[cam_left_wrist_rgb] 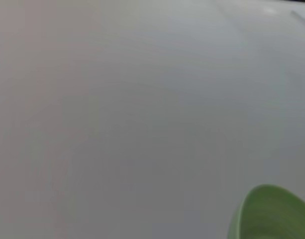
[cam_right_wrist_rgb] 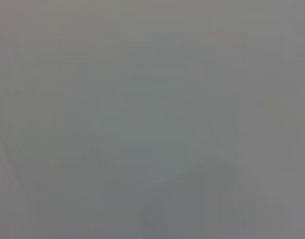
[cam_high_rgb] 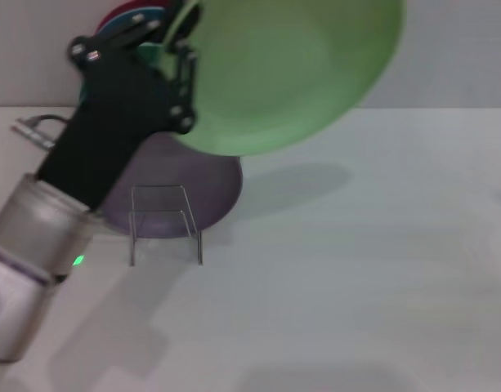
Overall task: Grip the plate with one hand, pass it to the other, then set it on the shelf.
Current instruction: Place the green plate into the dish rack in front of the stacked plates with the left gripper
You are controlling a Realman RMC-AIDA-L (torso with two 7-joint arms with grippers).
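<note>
Head view: round matte pale-green plate point(cam_high_rgb: 291, 69) aloft, tilted, above far bench point(cam_high_rgb: 356, 269), rim clamped by bulky black left tool point(cam_high_rgb: 164, 77). Likely light, stiff, smooth, breakable; best held at rim. Thin wire shelf point(cam_high_rgb: 164, 222) below-left. Right tool unseen.

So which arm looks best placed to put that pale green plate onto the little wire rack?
The left. Its gripper already holds the plate by the rim, raised above the table, with the wire rack just below it in front of the lavender plate. The right arm is not visible in any view.
</note>
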